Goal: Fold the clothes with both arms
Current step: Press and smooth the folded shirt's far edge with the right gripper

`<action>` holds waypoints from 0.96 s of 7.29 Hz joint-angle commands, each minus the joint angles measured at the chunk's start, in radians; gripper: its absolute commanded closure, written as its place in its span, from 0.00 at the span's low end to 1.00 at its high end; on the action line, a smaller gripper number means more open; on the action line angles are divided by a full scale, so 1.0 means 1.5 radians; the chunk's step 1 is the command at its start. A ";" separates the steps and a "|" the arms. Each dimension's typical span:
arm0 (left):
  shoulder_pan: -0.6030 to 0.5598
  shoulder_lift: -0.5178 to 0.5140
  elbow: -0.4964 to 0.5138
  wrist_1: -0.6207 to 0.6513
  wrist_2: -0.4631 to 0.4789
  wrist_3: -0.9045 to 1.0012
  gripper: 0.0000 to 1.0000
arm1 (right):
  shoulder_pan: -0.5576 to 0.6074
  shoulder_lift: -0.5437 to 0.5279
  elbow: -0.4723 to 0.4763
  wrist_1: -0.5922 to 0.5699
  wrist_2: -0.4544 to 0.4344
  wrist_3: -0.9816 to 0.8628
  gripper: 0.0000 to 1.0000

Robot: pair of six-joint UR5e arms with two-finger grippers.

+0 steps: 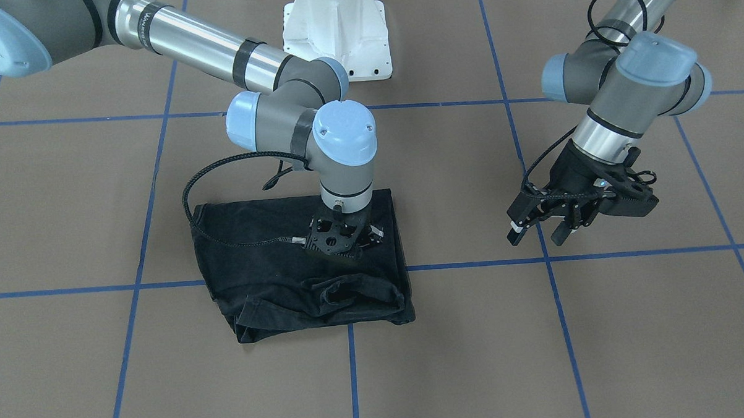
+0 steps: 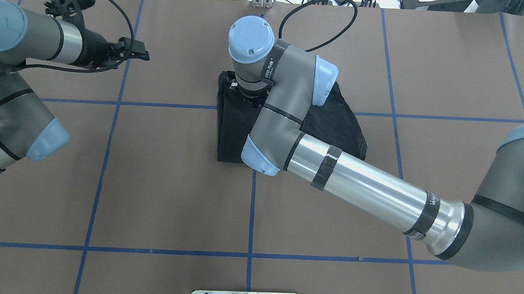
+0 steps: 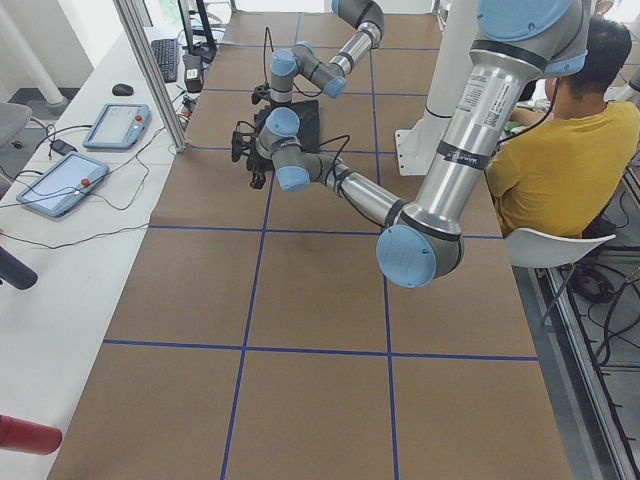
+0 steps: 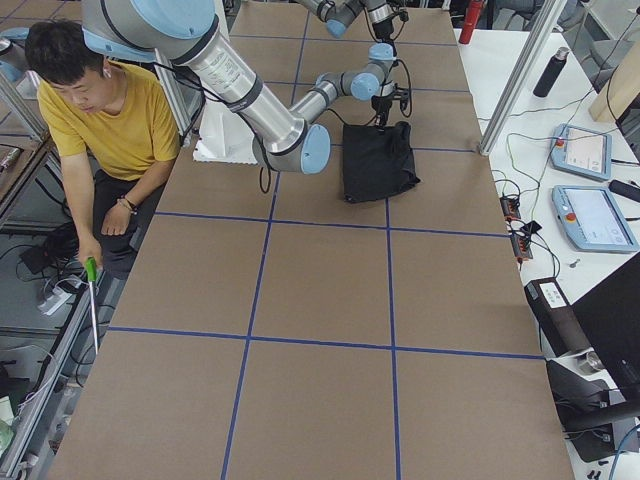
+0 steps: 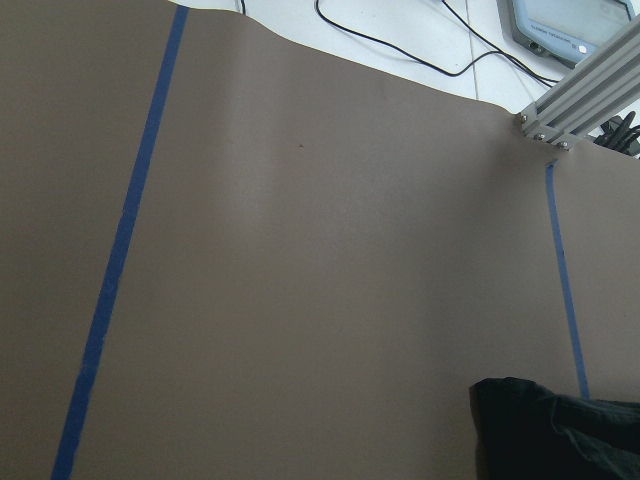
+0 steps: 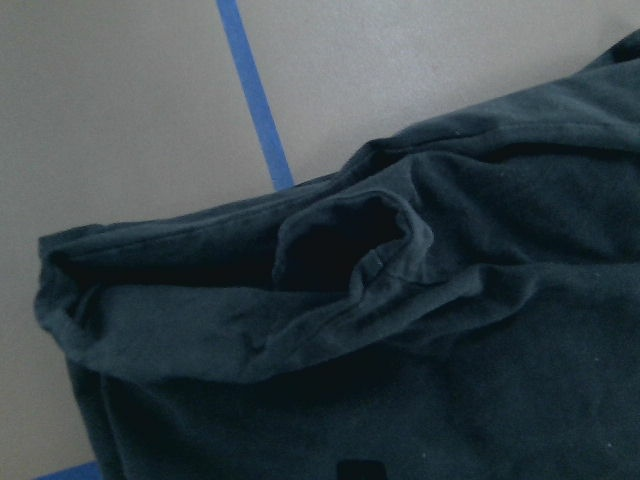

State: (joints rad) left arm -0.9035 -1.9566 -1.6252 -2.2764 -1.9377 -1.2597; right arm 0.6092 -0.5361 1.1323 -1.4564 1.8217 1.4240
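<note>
Folded black T-shirt lies beneath right end effector.

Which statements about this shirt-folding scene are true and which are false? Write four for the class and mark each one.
1. The black T-shirt lies folded on the brown table cover. True.
2. The left gripper grips a sleeve of the shirt. False: it is open and empty, and it hangs off to one side, clear of the T-shirt.
3. The right gripper points down over the T-shirt. True.
4. A colourful logo print faces up on the shirt. False: only plain black fabric shows in every view.
</note>
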 commanded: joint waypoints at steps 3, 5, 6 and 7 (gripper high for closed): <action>0.000 0.010 0.000 -0.006 0.000 0.000 0.00 | 0.031 0.175 -0.346 0.178 -0.019 -0.011 1.00; 0.000 0.016 -0.001 -0.008 0.000 0.000 0.00 | 0.067 0.217 -0.427 0.241 -0.010 -0.020 1.00; 0.000 0.017 -0.006 -0.008 0.000 -0.002 0.00 | 0.067 0.234 -0.461 0.261 -0.015 -0.020 1.00; 0.000 0.018 -0.008 -0.008 0.000 -0.002 0.00 | 0.068 0.247 -0.469 0.267 -0.014 -0.018 1.00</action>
State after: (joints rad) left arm -0.9035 -1.9325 -1.6318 -2.2883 -1.9374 -1.2614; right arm 0.7064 -0.1936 0.4649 -1.0808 1.8017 1.3966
